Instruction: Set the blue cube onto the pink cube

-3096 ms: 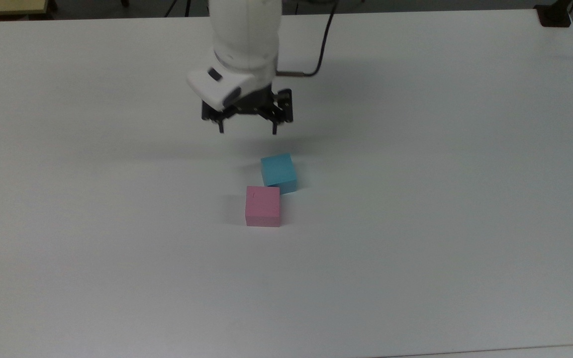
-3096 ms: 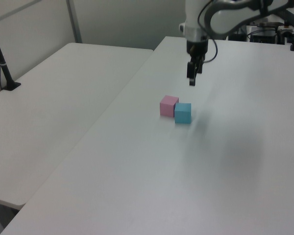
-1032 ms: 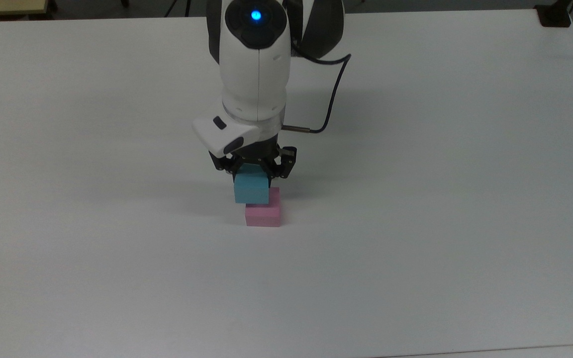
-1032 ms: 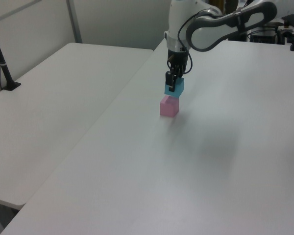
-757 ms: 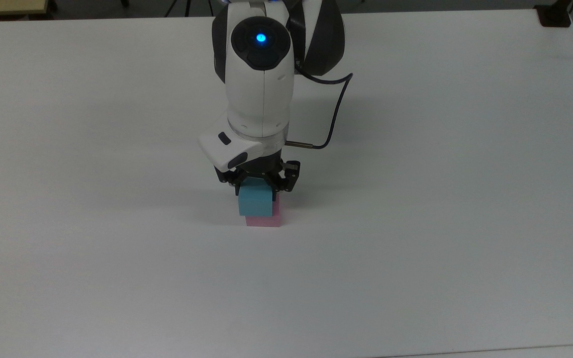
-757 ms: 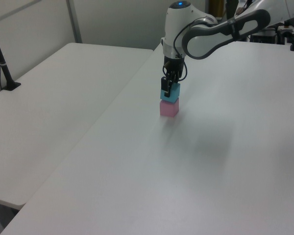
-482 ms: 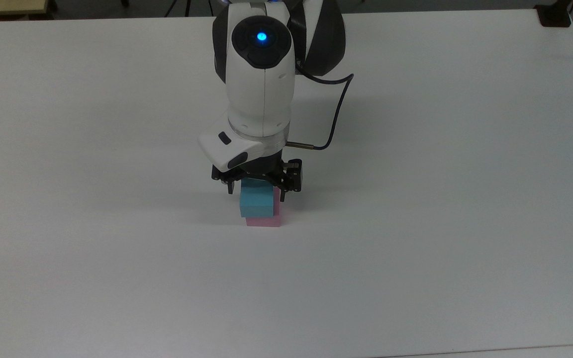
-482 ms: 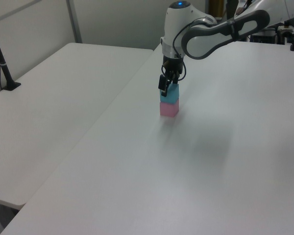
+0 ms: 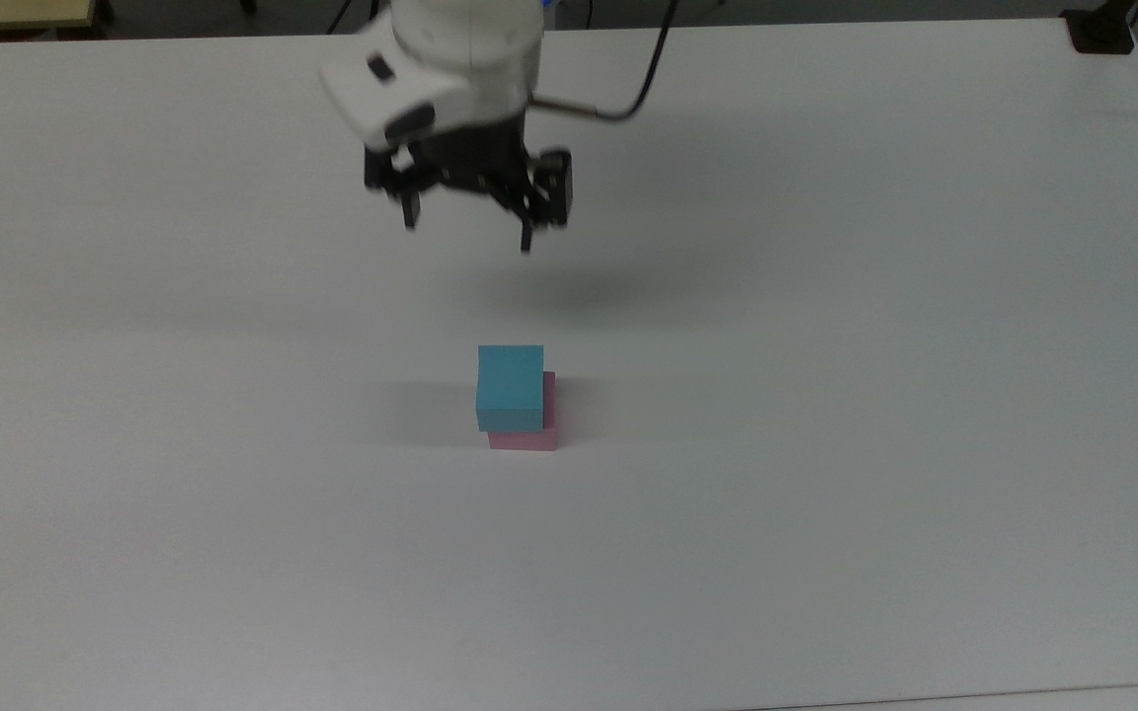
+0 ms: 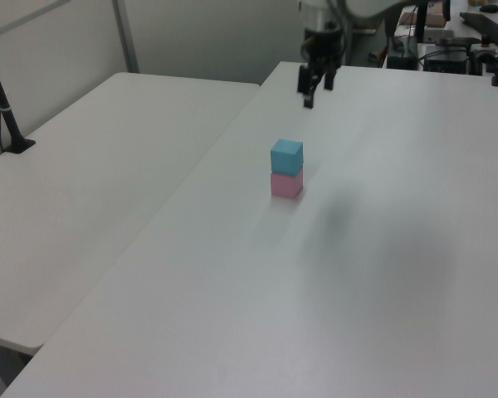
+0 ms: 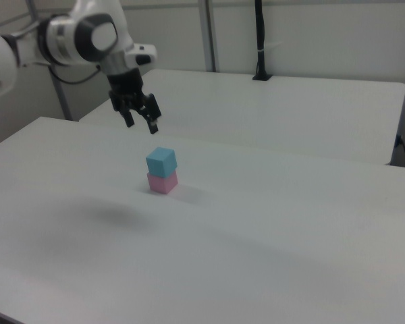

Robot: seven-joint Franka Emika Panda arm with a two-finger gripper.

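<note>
The blue cube [image 9: 510, 387] [image 10: 286, 156] [image 11: 161, 161] rests on top of the pink cube [image 9: 529, 437] [image 10: 286, 185] [image 11: 163, 183], shifted slightly toward the top view's left so a pink strip shows on the top view's right. The stack stands near the middle of the white table [image 9: 826, 395]. My gripper [image 9: 467, 230] [image 10: 309, 94] [image 11: 142, 125] hangs open and empty well above the table, behind the stack in the top view and apart from both cubes.
A black cable [image 9: 643, 74] runs from the arm. A black post base [image 9: 1100, 30] sits at the table's far right corner in the top view. A second white table [image 10: 83, 166] adjoins at the left view's left, with a black post [image 10: 4, 108] on it.
My gripper let go of the blue cube, which stays on the pink cube. It then rose and drew back toward the top view's top, away from the stack.
</note>
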